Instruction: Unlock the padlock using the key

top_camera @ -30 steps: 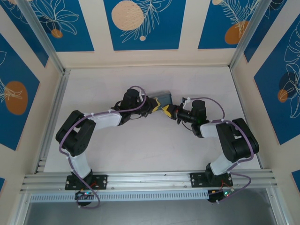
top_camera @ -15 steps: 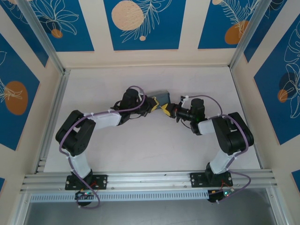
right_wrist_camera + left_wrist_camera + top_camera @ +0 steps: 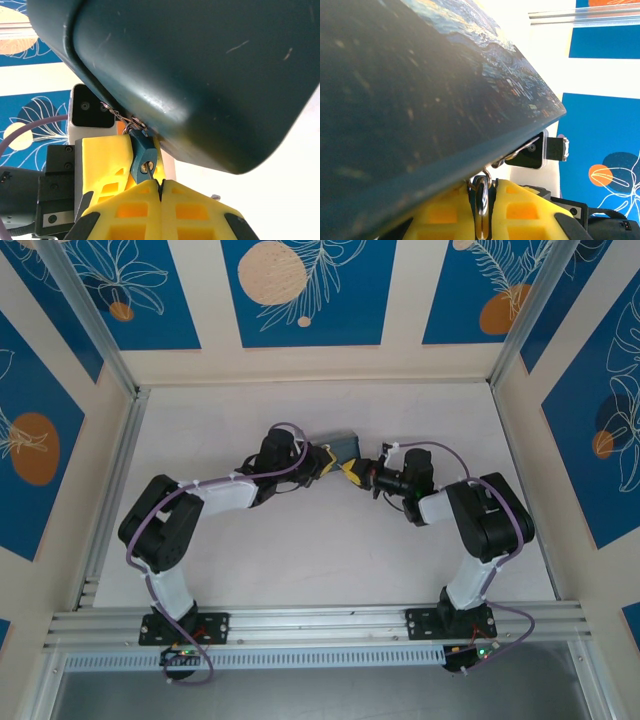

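Right hand (image 3: 161, 186): fingers pressed together on the key (image 3: 153, 176), a thin sliver running from their seam up to the keyhole end of the padlock (image 3: 142, 152).
Padlock: dark blue body, hanging tilted from a small ring (image 3: 136, 123) at the lower edge of the tin (image 3: 200, 65). It is held in the air over the middle of the table (image 3: 300, 550), between the two hands.
Left hand (image 3: 481, 192): fingers closed in on either side of the silvery shackle (image 3: 480, 207), pinching the padlock from the side opposite the key.
Tin: just above the padlock, joined to it through the ring; its dark side slopes across both wrist views.
Change: against one second ago, the right hand has crept leftward. The right arm's elbow has swung inward and away from the near rail (image 3: 320, 622). Left arm lies as before, but the tin has shifted slightly left.
Around: the left wrist camera (image 3: 86, 116), a white block, sits just behind the left fingers; blue leaf-print wall panels (image 3: 300, 290) stand beyond the table.
In the way: the tin hangs right over the lock, and a yellow left finger (image 3: 105, 155) stands directly behind the padlock body.
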Controlling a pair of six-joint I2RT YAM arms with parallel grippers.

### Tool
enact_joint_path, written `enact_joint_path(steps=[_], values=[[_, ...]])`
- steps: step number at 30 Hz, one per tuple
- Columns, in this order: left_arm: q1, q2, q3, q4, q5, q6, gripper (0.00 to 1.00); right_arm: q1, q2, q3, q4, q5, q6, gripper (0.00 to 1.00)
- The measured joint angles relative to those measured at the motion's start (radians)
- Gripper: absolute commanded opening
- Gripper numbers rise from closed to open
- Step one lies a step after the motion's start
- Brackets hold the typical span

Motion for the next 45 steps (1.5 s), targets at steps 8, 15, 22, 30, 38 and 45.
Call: enact_joint_path(steps=[8, 15, 22, 30, 38, 45], values=[[0.000, 0.000, -0.001, -0.012, -0.004, 0.004, 0.00, -0.002, -0.008, 0.020, -0.079, -0.003, -0.124, 0.00], [0.000, 0.000, -0.001, -0.022, -0.003, 0.011, 0.00, -0.002, -0.008, 0.025, -0.100, -0.003, -0.189, 0.00], [0.001, 0.000, -0.001, -0.023, -0.008, 0.011, 0.00, -0.002, 0.016, 0.027, -0.050, -0.015, -0.127, 0.00], [0.006, -0.001, -0.001, -0.016, -0.015, 0.011, 0.00, 0.008, 0.035, 0.026, 0.024, -0.014, 0.065, 0.00], [0.008, -0.001, -0.002, -0.016, -0.024, 0.011, 0.00, 0.011, 0.081, 0.026, 0.093, -0.018, 0.190, 0.00], [0.010, -0.001, -0.007, -0.015, -0.042, 0.008, 0.00, 0.013, 0.195, 0.026, 0.293, -0.017, 0.280, 0.00]])
